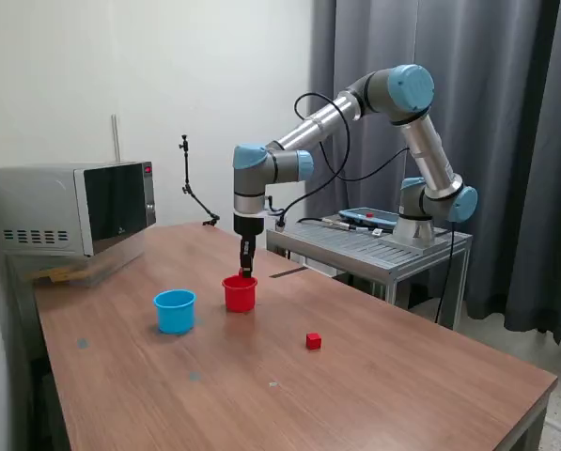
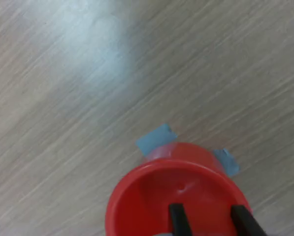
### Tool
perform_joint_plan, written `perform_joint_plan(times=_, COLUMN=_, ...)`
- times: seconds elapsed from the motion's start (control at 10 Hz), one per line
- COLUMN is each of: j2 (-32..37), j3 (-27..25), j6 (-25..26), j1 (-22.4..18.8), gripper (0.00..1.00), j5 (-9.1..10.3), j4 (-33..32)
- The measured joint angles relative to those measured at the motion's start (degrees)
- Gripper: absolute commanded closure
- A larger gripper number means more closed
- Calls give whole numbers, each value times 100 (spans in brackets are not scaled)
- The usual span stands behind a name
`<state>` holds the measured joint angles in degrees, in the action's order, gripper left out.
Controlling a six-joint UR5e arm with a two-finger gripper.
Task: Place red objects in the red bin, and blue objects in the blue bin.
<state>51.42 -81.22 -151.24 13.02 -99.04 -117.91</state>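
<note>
While the two dark fingers (image 2: 176, 221) are hanging directly over the mouth of the red cup (image 1: 240, 293), they are standing a modest way apart, and the wrist view is showing only red between them, but they appear to be closed on something, probably a red cube (though their very tips are cut off by the frame's edge, so I cannot be certain). In the exterior view the gripper (image 1: 246, 268) is pointing straight down with its tip just above the rim, which reads as a drop position: centred over the opening so that anything let go falls inside rather than bouncing off the lip.

Bits of blue tape (image 2: 156, 137) are showing at the cup's base, presumably pinning it in place so a nudge does not shift it. The light blue cup (image 1: 175, 311) is sitting just beside it, toward the exterior view's left, keeping both targets within a short reach. One red cube (image 1: 313, 341) is lying well apart from the cups on open wood, toward the exterior view's right, not yet sorted; no blue cubes are visible.

Everything is resting on a wood-grain tabletop (image 1: 383, 376). A microwave (image 1: 73, 207) is occupying its far corner, with a white wall and grey curtains (image 1: 506, 113) behind.
</note>
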Motion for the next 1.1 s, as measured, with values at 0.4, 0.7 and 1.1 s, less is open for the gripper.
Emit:
perform_joint_plan(times=0.4, j2=-9, j3=-14, j6=-11, j1=34, gripper=100, j5=-5, j4=4)
perform_joint_plan(times=0.7, j2=-16, j3=-11, j6=-21, j1=51, gripper=100, j5=-9, j4=5)
perform_joint_plan(times=1.1, j2=-17, j3=-8, j6=-28, j1=60, gripper=0, j5=-10, j4=5)
